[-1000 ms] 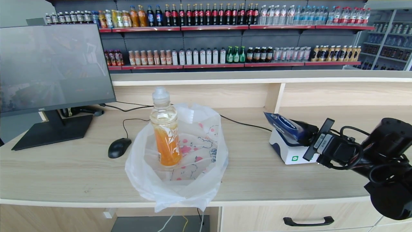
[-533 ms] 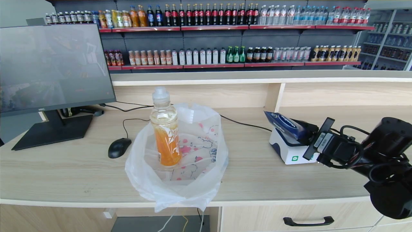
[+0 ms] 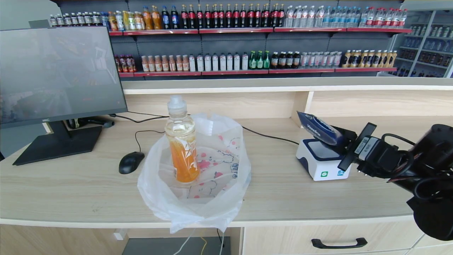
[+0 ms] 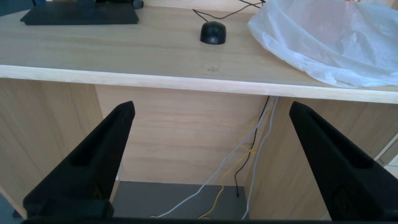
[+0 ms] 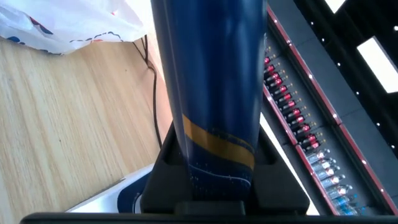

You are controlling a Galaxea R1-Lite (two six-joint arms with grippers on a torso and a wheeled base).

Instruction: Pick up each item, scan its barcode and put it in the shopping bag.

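Low before the counter (image 3: 70, 191), the left gripper (image 4: 211, 112) hangs with fingers spread wide, holding nothing; on the wood, right of the mouse (image 3: 131, 162), the shopping bag (image 3: 198, 209) stands open with an orange drink bottle (image 3: 182, 148) upright inside; farther right sits the barcode scanner (image 3: 320, 164); just above it the right gripper (image 3: 343, 139) pinches a tilted blue tube (image 3: 318, 128). Scanning looks in hand; next, I judge, the tube must cross to the bag's mouth and drop clear of the bottle.
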